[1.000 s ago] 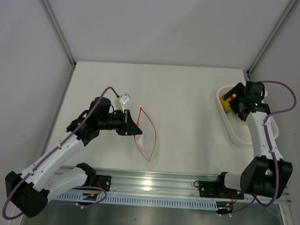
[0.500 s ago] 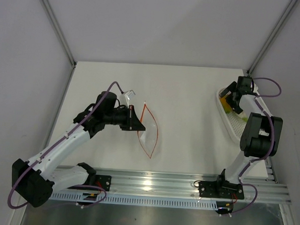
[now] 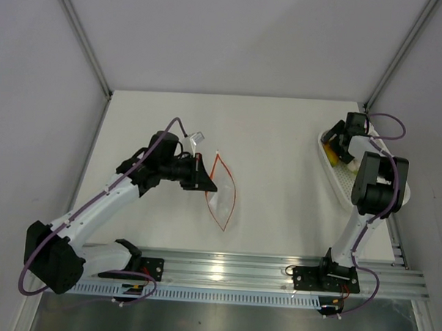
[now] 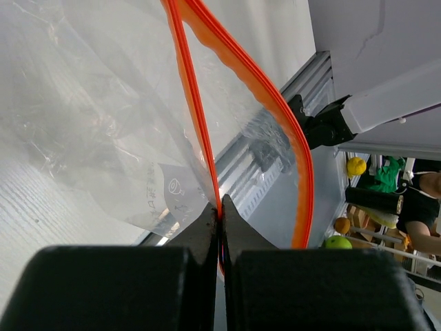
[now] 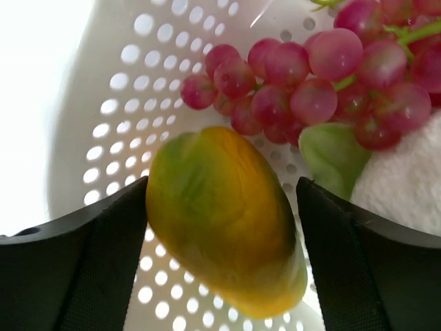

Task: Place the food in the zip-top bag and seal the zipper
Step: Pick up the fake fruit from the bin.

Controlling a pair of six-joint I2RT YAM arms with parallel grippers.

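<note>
The zip-top bag (image 3: pixel 221 195) hangs open above the table's middle, held up by my left gripper (image 3: pixel 204 181). In the left wrist view that gripper (image 4: pixel 220 210) is shut on the orange-red zipper (image 4: pixel 196 117) of the clear bag (image 4: pixel 89 124). At the right, my right gripper (image 3: pixel 337 150) reaches down into the white basket (image 3: pixel 348 189). Its open jaws (image 5: pixel 222 193) straddle the yellow-orange fruit (image 5: pixel 220 214), with a small gap on the right side. Beyond the fruit lie the pinkish-red grapes (image 5: pixel 317 76), a green piece (image 5: pixel 334 155) and a whitish piece (image 5: pixel 406 186).
The perforated basket wall (image 5: pixel 117 124) surrounds the food closely. An aluminium rail (image 3: pixel 224 272) runs along the table's near edge. Grey walls and frame posts (image 3: pixel 83 38) enclose the table on three sides.
My right gripper has dropped deeper into the basket's far end and its jaws have narrowed slightly around the fruit. My left arm has carried the open bag a little to the right.
</note>
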